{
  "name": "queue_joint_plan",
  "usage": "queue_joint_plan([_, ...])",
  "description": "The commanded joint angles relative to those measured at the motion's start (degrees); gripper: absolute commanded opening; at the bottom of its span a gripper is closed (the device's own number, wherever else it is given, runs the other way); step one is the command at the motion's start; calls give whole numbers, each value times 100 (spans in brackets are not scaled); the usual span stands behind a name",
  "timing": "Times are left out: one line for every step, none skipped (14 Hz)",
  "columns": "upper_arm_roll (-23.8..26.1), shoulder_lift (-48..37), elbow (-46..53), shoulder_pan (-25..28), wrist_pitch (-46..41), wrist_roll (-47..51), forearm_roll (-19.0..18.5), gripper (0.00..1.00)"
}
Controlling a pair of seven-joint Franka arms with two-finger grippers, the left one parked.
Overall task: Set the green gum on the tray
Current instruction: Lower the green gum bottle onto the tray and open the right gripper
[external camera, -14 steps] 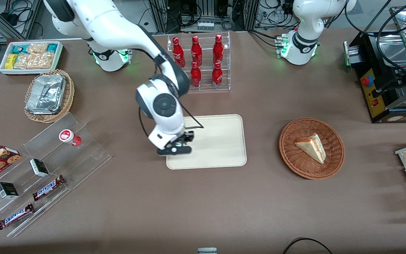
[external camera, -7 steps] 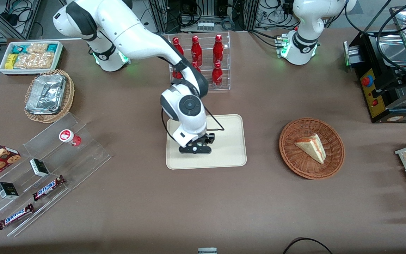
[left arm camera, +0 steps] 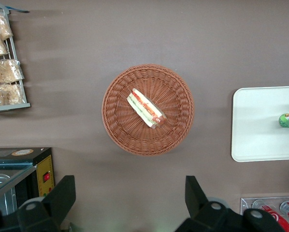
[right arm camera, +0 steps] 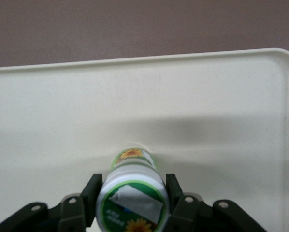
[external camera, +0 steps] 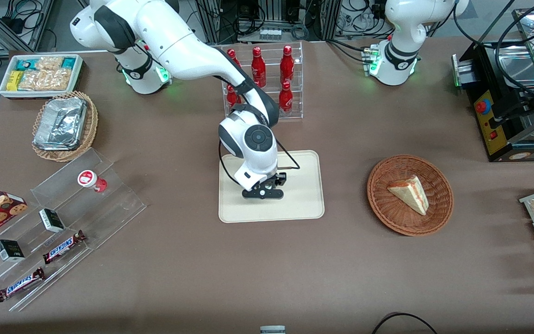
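We see gripper (right arm camera: 131, 205) clamped on green gum (right arm camera: 131, 193) | above tray (external camera: 304, 204), mid-desk | wicker basket (external camera: 438, 218) holds sandwich (external camera: 409, 193)

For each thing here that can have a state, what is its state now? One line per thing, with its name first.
pincer: shut on the green gum, over the tray.
green gum: held upright between the fingers, lid on, base at the tray surface.
tray: flat on the table, nothing else on it.
wicker basket: holds one sandwich wedge.
red gum: stands on the clear stepped stand.
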Motion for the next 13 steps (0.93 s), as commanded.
queue_joint_plan([-79,223,262,54,-24,43,-85,99])
queue_joint_plan([-87,223,253,80,-15,34,-146,100])
queue_joint_plan([-88,223,236,133,29,43,-364,100])
queue_joint_plan([-79,223,236,133,29,43,-462,100])
queue_joint_plan([-79,215,227,133,29,34,-463,100])
queue_joint_plan([-79,214,236,133,29,25,-463,100])
queue_joint_plan([-79,206,236,133,29,17,-471,100])
queue_joint_plan([-79,188,236,133,21,16,-472,100])
queue_joint_plan([-70,179,236,133,12,8,-472,100])
queue_joint_plan([-79,162,236,133,-14,-1,-472,100])
queue_joint_plan([-70,127,236,133,-41,-10,-480,100])
queue_joint_plan([-70,74,236,133,-50,-19,-480,100])
queue_joint_plan([-70,22,236,133,-59,-27,-480,100])
